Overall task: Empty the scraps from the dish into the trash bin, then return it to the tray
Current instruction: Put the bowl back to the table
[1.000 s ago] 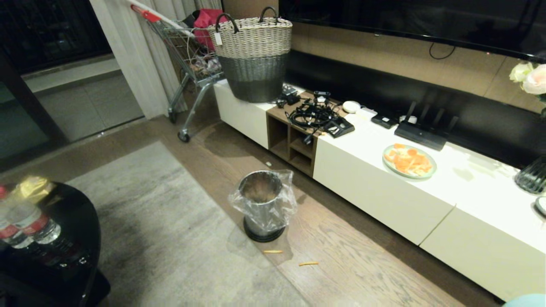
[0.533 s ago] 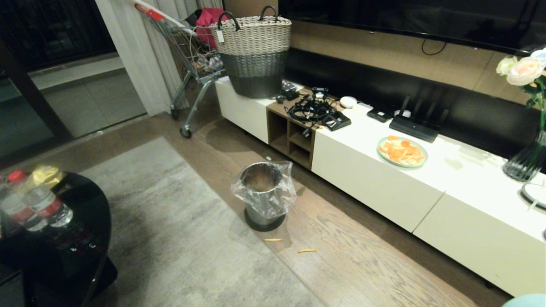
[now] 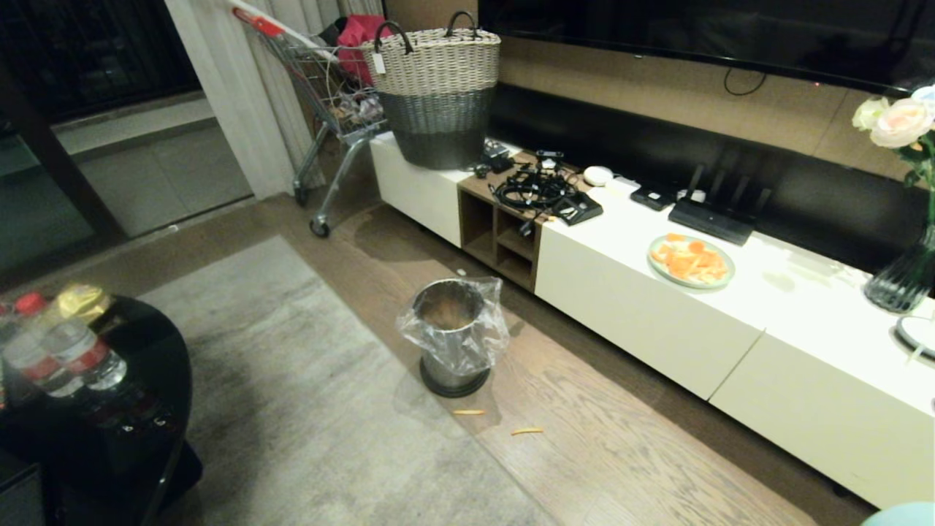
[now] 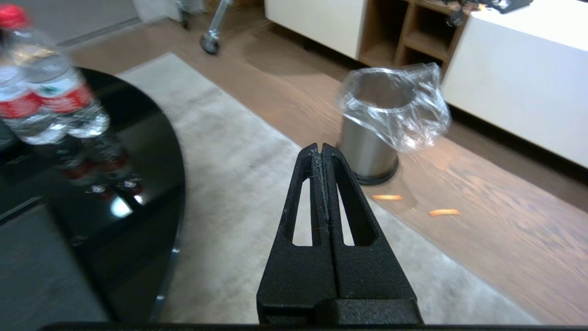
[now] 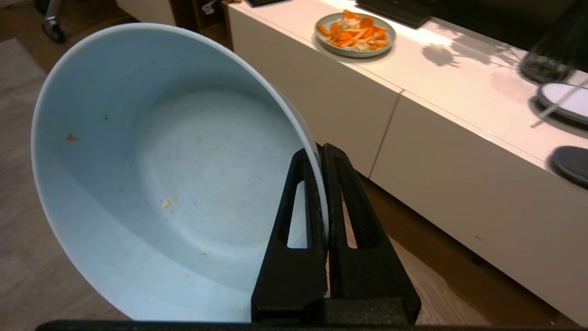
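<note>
Pinching the rim of the tilted, near-empty dish (image 5: 174, 184), the right gripper (image 5: 321, 154) stays clamped; left gripper (image 4: 320, 149) closed on nothing. Mid-frame stands the trash bin (image 3: 451, 337) — two scraps (image 3: 527, 431) lower, on the floor.

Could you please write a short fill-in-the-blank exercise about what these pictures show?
1. The right gripper is clamped on the rim of the ____.
2. The bin on the floor is lined with a clear plastic ____.
3. Two orange strips lie on the ____ beside the bin.
4. The left gripper is shut and holds ____.

Missing words: bowl; bag; floor; nothing
</note>
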Controlling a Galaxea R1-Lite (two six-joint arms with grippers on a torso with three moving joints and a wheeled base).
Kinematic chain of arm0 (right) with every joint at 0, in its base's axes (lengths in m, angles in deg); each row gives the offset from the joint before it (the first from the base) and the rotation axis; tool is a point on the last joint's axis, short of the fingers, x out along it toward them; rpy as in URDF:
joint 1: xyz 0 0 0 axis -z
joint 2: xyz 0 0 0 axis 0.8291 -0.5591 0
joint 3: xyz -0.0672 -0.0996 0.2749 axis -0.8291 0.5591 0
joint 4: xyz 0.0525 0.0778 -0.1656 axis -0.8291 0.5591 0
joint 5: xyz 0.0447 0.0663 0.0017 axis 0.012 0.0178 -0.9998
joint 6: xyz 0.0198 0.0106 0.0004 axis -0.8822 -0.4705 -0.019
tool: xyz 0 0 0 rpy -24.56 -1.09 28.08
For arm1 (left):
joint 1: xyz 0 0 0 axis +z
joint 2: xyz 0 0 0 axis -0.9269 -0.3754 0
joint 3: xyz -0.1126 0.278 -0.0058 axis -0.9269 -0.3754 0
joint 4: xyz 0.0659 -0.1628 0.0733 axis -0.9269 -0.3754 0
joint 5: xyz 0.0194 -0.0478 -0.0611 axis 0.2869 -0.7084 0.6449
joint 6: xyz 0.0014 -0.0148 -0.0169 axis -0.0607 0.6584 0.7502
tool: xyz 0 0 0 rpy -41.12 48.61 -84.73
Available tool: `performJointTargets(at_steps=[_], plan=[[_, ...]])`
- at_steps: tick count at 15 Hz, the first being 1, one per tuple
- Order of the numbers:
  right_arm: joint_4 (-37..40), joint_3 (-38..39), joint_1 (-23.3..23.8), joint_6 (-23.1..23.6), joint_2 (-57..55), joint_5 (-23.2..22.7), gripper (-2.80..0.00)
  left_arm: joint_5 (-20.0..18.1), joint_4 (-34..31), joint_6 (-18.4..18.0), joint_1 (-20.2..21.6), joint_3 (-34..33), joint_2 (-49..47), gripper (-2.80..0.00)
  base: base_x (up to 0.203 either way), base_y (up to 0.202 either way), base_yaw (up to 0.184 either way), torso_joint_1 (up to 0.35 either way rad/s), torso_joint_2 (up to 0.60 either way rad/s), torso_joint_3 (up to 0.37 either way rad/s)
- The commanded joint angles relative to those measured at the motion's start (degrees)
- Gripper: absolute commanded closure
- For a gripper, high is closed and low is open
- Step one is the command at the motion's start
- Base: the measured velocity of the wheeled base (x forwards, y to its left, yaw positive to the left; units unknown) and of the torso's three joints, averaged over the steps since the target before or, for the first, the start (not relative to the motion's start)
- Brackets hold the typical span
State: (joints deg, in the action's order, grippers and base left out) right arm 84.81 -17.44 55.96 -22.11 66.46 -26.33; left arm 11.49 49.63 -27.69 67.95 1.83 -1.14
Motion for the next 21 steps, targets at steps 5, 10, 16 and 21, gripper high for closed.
performJointTargets(at_steps=[5,10,16,21], plan=[[-0.02,0.0,-0.04,0.05,-0.07,-0.01,0.0,0.04,-0.07,0.02,0.0,0.0,0.02,0.0,0.002,-0.007,0.144,0.005,0.0,0.002],[0.07,0.0,-0.04,0.14,-0.07,0.07,0.0,0.04,-0.07,0.02,0.0,0.0,0.02,0.0,0.001,-0.008,0.167,0.002,0.0,0.0],[-0.02,0.0,-0.04,0.05,-0.07,-0.01,0.0,0.04,-0.07,0.02,0.0,0.0,0.02,0.0,0.0,-0.008,0.165,0.001,0.0,0.002],[0.07,0.0,-0.04,0.05,-0.07,-0.01,0.0,0.04,-0.07,0.02,0.0,0.0,0.02,0.0,0.0,-0.008,0.166,0.003,0.0,0.003]])
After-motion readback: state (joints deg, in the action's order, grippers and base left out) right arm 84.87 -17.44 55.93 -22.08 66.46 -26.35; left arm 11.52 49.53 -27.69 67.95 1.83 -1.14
